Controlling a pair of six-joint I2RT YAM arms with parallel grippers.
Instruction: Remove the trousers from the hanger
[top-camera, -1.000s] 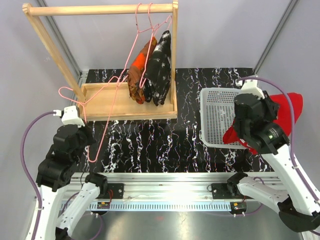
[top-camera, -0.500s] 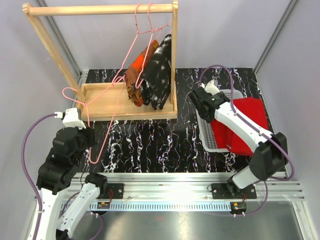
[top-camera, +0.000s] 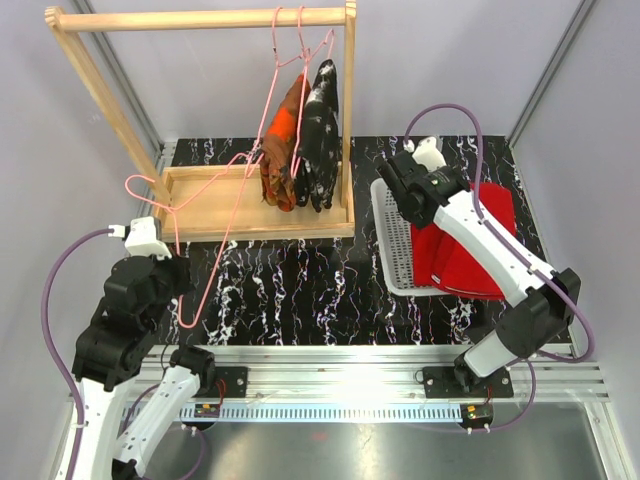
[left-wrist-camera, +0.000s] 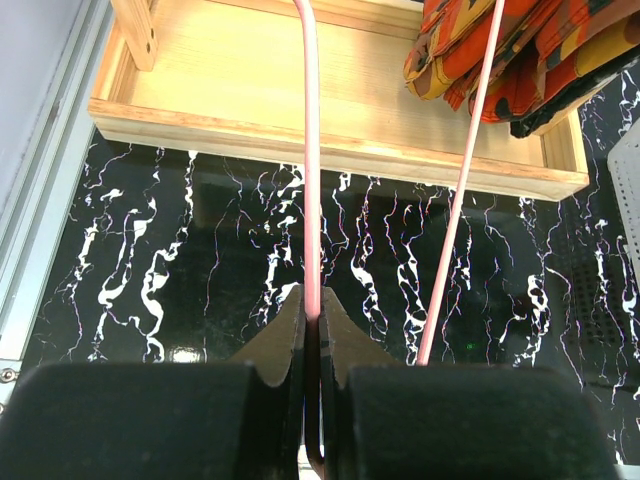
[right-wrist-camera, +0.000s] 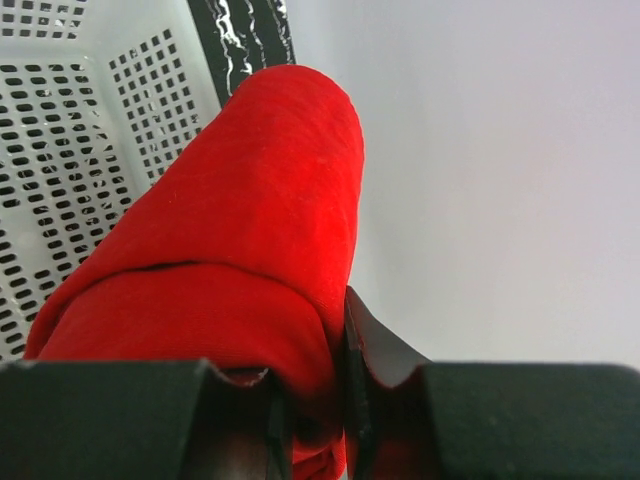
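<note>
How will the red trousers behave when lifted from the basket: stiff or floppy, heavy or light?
Probably floppy: the red trousers drape in folds over the basket. Likely light, not slippery: the right fingers hold them by one pinch.

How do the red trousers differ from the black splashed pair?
The red trousers are plain; the black trousers carry white splashes. The red trousers lie over the basket, pinched by the right gripper; the black trousers hang on a pink hanger from the rack. Both are small cloth garments.
</note>
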